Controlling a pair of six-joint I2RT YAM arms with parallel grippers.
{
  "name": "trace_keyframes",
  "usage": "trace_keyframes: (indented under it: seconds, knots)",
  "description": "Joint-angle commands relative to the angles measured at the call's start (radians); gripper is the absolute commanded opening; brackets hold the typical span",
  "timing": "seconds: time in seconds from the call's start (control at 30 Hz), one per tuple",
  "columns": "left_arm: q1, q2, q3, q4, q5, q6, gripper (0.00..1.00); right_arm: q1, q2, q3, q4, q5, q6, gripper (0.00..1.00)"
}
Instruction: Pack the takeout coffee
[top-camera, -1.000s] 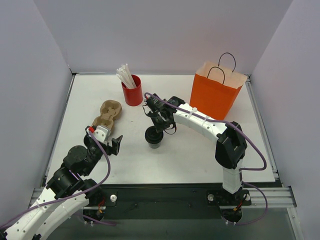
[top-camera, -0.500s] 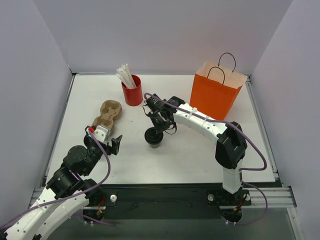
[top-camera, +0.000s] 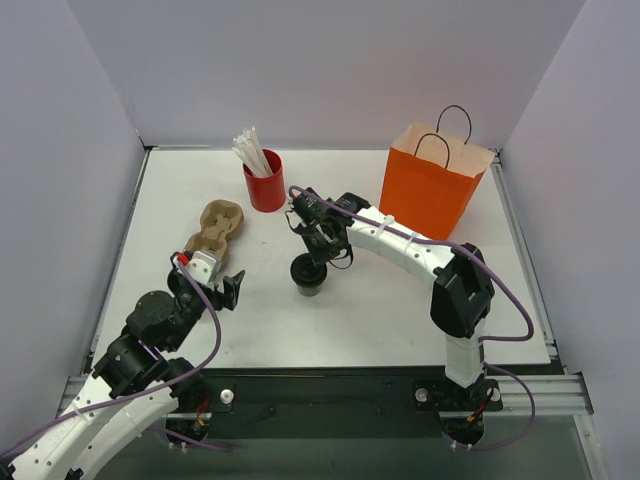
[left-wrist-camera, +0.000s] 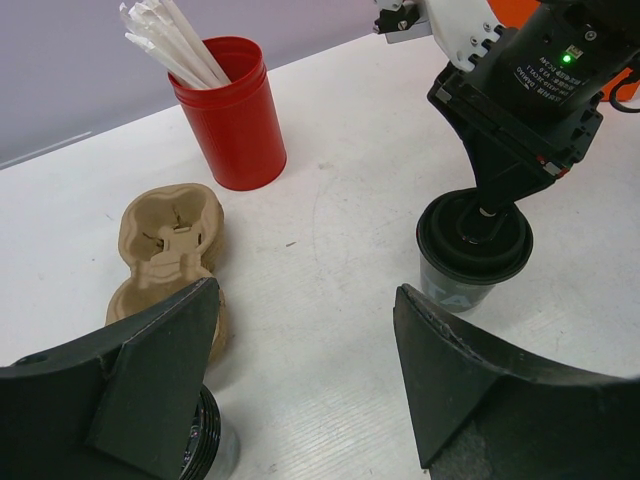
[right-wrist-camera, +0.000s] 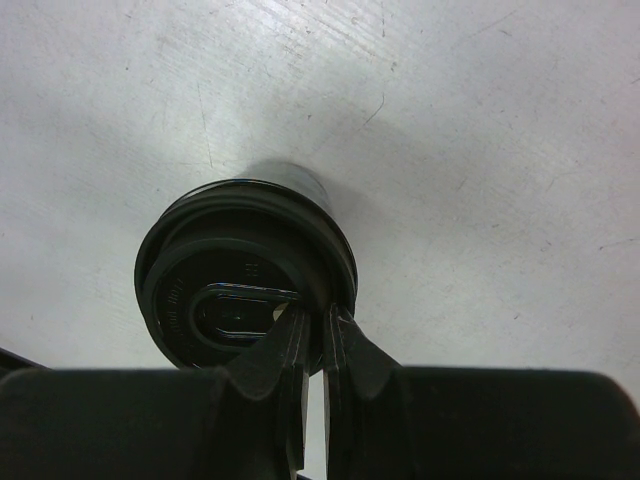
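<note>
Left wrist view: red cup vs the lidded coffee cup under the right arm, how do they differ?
The red cup is red and open-topped, holding white sticks; the coffee cup is dark and closed by a black lid. The red cup looks taller than the coffee cup. The red cup stands free, while the right gripper presses down on the coffee cup's lid. Both stand upright on the table.

We find the stick cup (top-camera: 265, 181) at the rear of the table (top-camera: 400, 310), left of centre, and the bag (top-camera: 432, 190) at rear right. The carrier (top-camera: 214, 229) lies before and left of the stick cup. The first coffee cup (top-camera: 308, 273) stands mid-table, right of the carrier. The second coffee cup (left-wrist-camera: 205, 445) stands just before the carrier.
</note>
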Motion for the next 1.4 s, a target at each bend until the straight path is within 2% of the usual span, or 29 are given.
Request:
trace_keyframes:
  seconds: [0.0,0.53,0.63,0.73,0.8,0.93,1.1,1.23,1.37]
  knots:
    - [0.009,0.005,0.003,0.052,0.014,0.008,0.80,-0.002,-0.059,0.017,-0.046,0.043,-0.007,0.00]
    - [0.012,0.011,0.001,0.047,0.017,0.005,0.79,-0.001,-0.016,-0.009,-0.020,0.040,-0.001,0.00]
    - [0.012,0.040,0.017,0.027,0.016,-0.055,0.77,0.001,-0.023,-0.039,-0.005,0.046,0.005,0.00]
    - [0.012,0.135,0.055,-0.003,0.028,-0.228,0.75,0.001,-0.027,-0.064,0.007,0.049,0.011,0.00]
    - [0.012,0.178,0.058,0.013,0.086,-0.308,0.74,-0.001,-0.033,-0.081,0.013,0.055,0.011,0.00]
    - [0.012,0.311,0.021,0.149,0.186,-0.461,0.72,-0.001,-0.040,-0.104,0.032,0.060,0.011,0.00]
    - [0.014,0.460,0.015,0.251,0.142,-0.534,0.72,0.001,-0.040,-0.127,0.046,0.052,0.010,0.00]
    - [0.015,0.596,0.021,0.392,0.169,-0.578,0.72,0.001,-0.065,-0.167,0.075,0.043,0.020,0.00]
    - [0.020,0.702,0.026,0.449,0.159,-0.606,0.72,-0.001,-0.088,-0.183,0.089,0.034,0.027,0.07]
